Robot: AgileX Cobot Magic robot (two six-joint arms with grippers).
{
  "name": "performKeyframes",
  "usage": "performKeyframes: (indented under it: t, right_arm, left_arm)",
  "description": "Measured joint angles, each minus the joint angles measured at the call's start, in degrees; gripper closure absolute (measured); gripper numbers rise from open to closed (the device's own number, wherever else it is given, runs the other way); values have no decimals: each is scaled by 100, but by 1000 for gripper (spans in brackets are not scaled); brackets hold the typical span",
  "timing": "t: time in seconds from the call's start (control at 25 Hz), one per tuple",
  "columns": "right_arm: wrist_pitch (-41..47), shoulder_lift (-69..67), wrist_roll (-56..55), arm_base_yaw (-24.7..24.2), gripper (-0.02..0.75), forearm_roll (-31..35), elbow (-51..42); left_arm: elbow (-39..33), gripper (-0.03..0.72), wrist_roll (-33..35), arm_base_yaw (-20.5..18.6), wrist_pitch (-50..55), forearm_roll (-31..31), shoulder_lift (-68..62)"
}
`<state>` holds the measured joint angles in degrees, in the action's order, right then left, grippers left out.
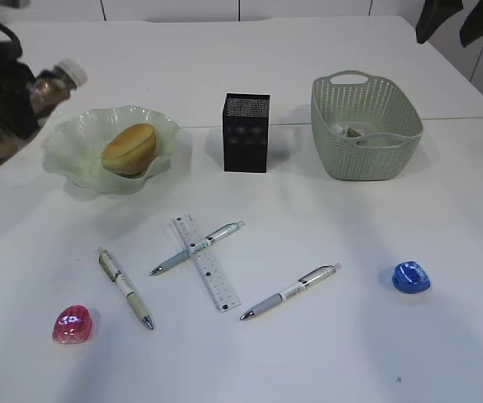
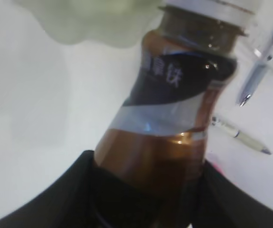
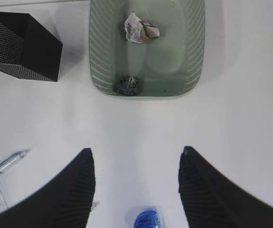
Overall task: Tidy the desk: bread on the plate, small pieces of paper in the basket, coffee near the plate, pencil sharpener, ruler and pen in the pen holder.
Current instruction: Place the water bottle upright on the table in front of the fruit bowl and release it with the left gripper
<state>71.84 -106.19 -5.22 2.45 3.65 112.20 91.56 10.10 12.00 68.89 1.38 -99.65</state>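
My left gripper is at the far left, to the left of the plate, shut on a brown coffee bottle; the bottle fills the left wrist view between the jaws. The bread lies on the green glass plate. The black pen holder stands in the middle. The green basket holds crumpled paper. The ruler and three pens lie in front. A pink sharpener and a blue sharpener lie on the table. My right gripper is open and empty, high above the blue sharpener.
The white table's far edge runs behind the basket, with a second table surface beyond. In the right wrist view the basket and the pen holder lie ahead of the jaws. A dark paper scrap also lies in the basket.
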Motion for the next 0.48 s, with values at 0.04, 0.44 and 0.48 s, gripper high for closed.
performKeyframes:
  t: [0.04, 0.44, 0.48]
  right_arm:
    - [0, 0, 0, 0, 290, 0, 0]
    - [0, 0, 0, 0, 290, -73, 0]
    - [0, 0, 0, 0, 290, -73, 0]
  left_arm:
    - [0, 314, -2, 0, -113, 104, 154]
    - [-989, 315, -24, 0, -1981, 262, 1860]
    - [-1278, 315, -24, 0, -2266, 262, 2012]
